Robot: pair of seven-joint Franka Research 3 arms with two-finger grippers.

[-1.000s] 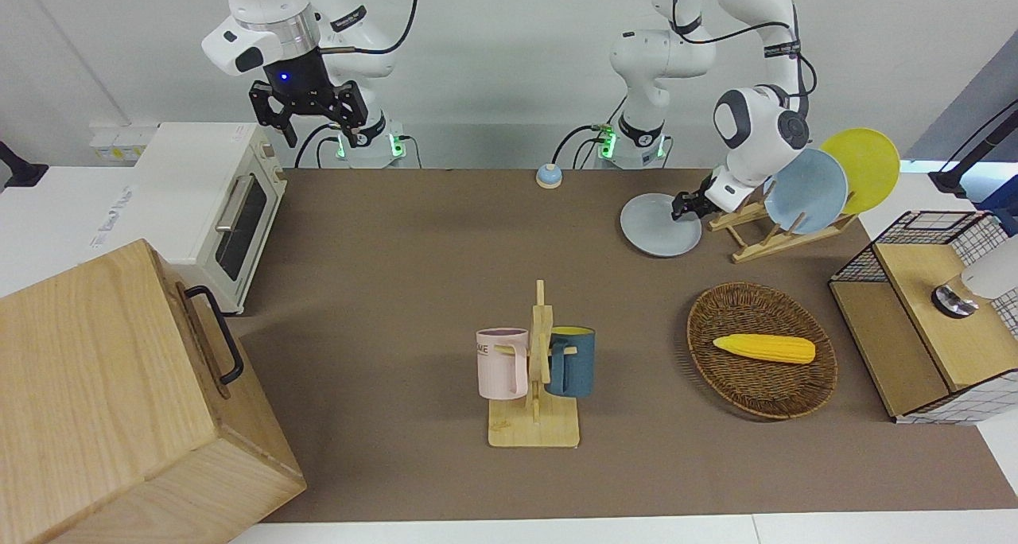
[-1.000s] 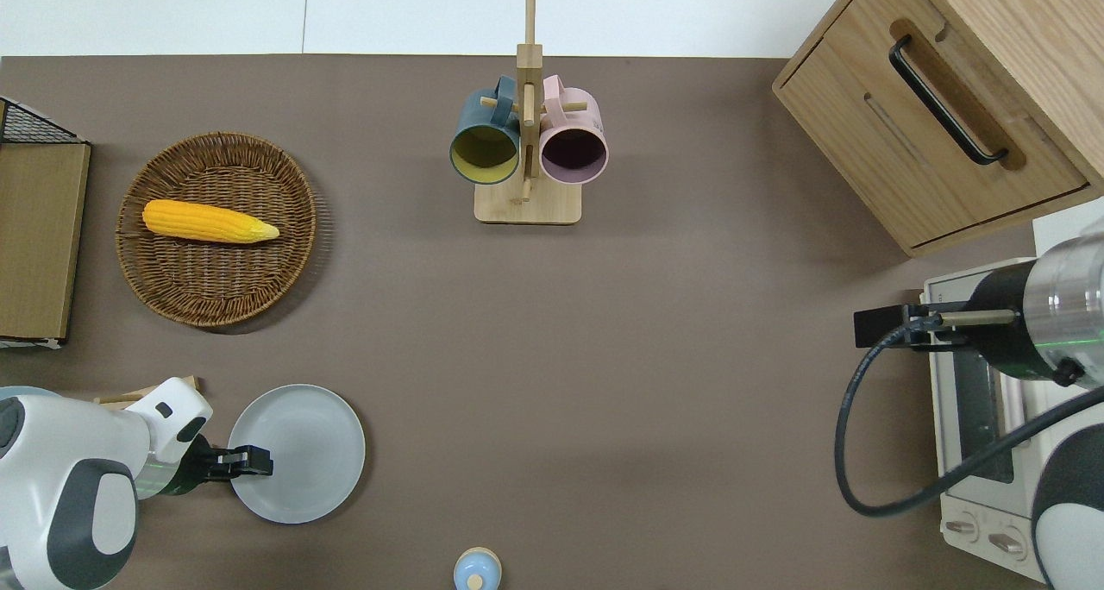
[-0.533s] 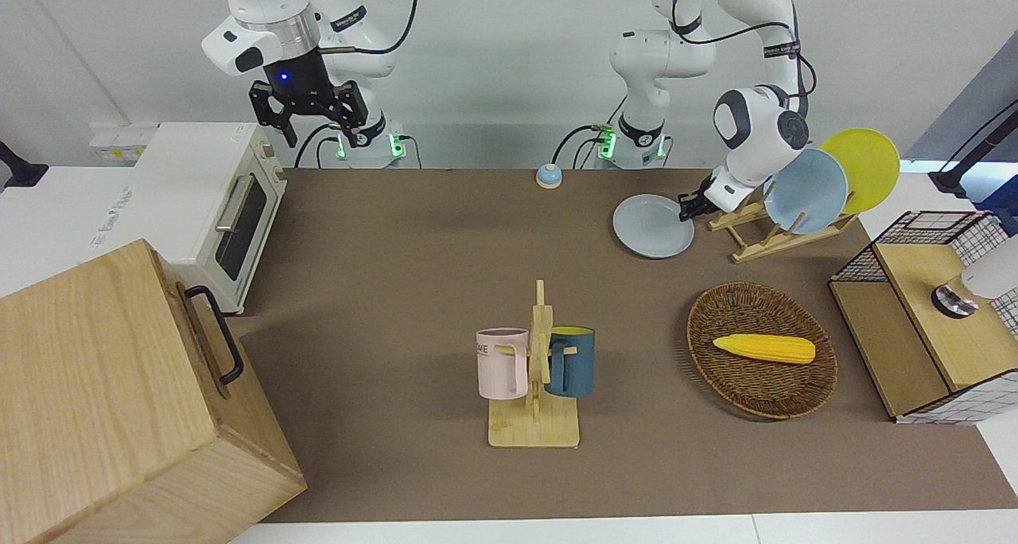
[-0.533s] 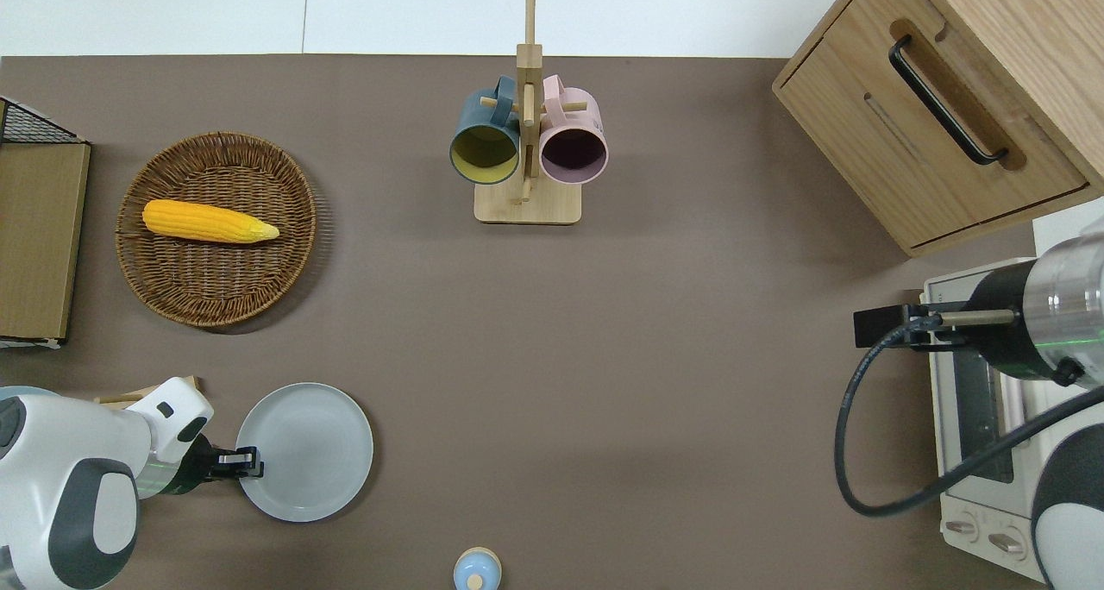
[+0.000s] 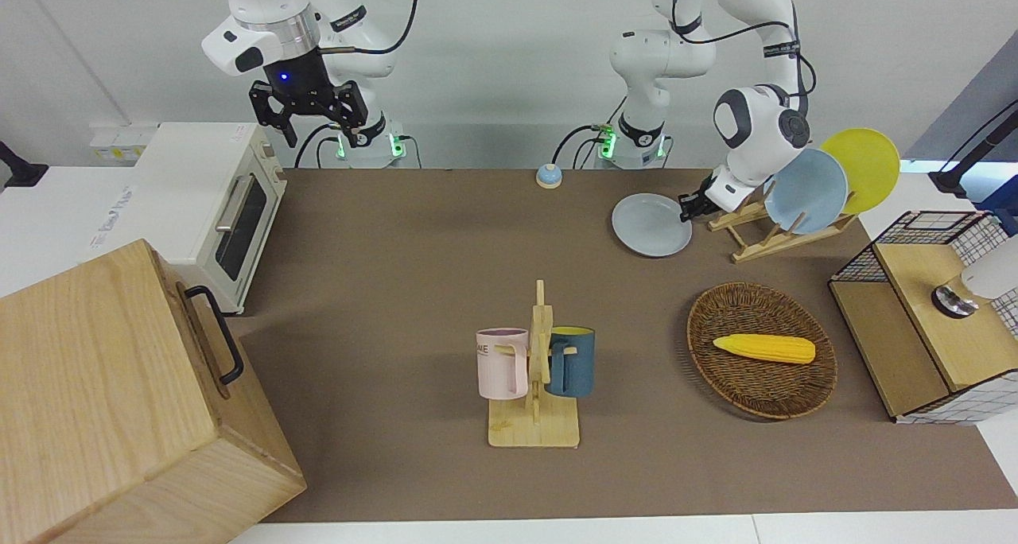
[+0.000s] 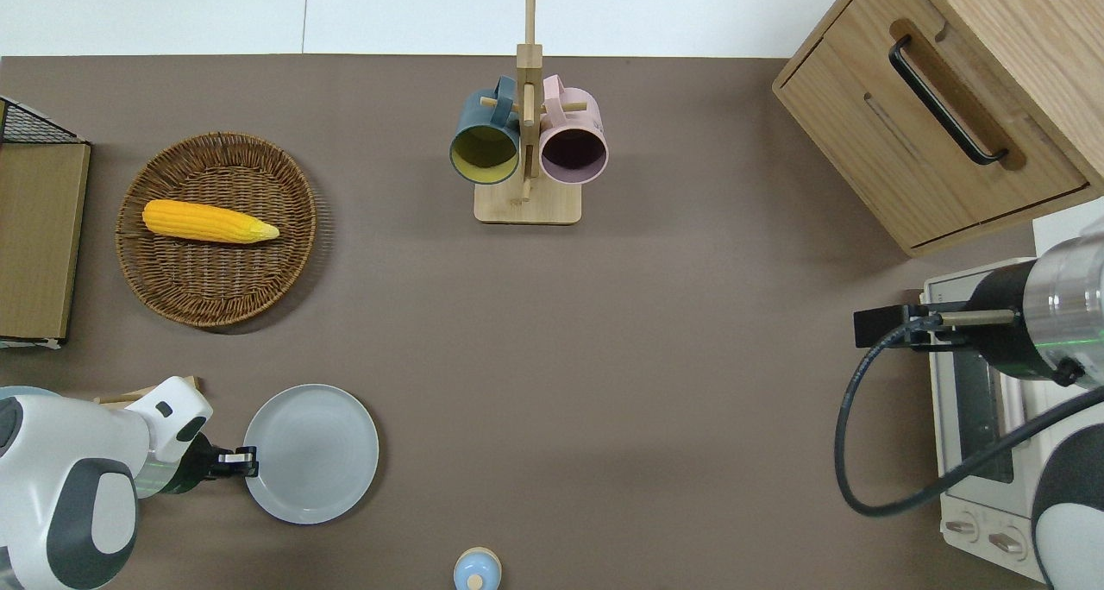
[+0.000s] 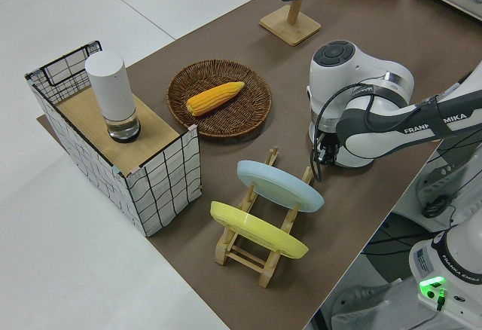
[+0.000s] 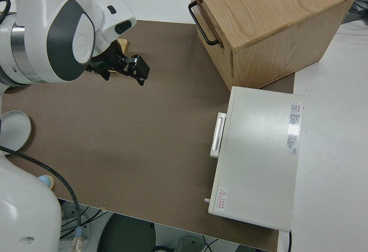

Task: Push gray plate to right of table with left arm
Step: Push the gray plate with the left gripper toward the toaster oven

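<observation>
The gray plate [image 6: 311, 454] has slid toward the right arm's end; it lies flat on the tabletop [image 6: 604, 357], at the wicker basket's [image 6: 216, 228] five o'clock overhead. The left gripper [image 6: 244, 461] touches its rim; whether the fingers are apart, I cannot tell. The right arm is parked.

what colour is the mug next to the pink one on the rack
Dark teal-blue outside, yellow inside. The mug shows best in the overhead view.

Bright, even light from above leaves soft, faint shadows on the table [image 5: 413, 273]; views are sharp and glare-free.
</observation>
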